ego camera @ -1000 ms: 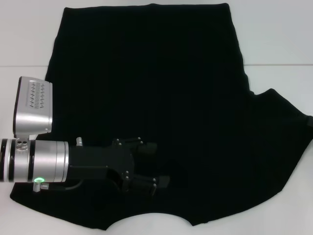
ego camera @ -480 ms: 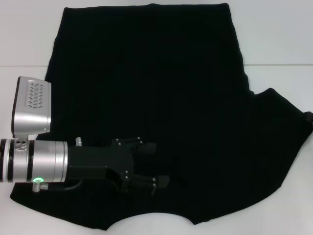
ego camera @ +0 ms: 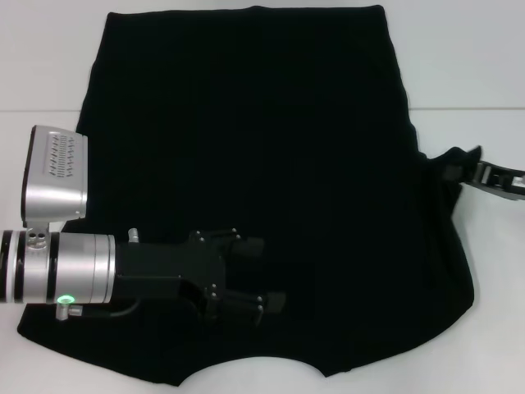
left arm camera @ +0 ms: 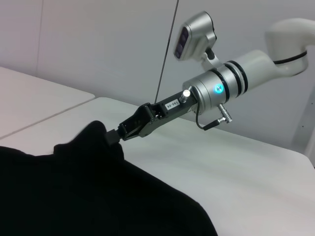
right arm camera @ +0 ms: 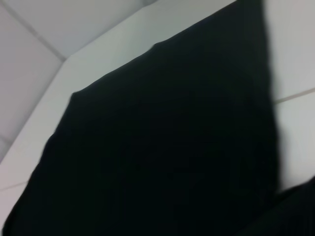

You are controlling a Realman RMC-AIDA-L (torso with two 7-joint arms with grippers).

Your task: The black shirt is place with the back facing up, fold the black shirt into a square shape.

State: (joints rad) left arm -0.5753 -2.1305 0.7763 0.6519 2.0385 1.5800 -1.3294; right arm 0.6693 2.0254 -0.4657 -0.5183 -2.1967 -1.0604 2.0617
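Note:
The black shirt lies spread flat on the white table, hem at the far side and neckline at the near edge. My left gripper is open and empty over the shirt's near left part. My right gripper comes in from the right edge and is shut on the shirt's right sleeve, holding it lifted over the shirt's right side. The left wrist view shows this right gripper pinching the raised sleeve tip of the shirt. The shirt fills much of the right wrist view.
A table seam runs across behind the shirt. Bare white table shows to the right of the shirt and along the far left.
The right sleeve, spread out to the right before, is now lifted and drawn inward to the left. My right gripper has come into the head view. The left arm has hardly moved.

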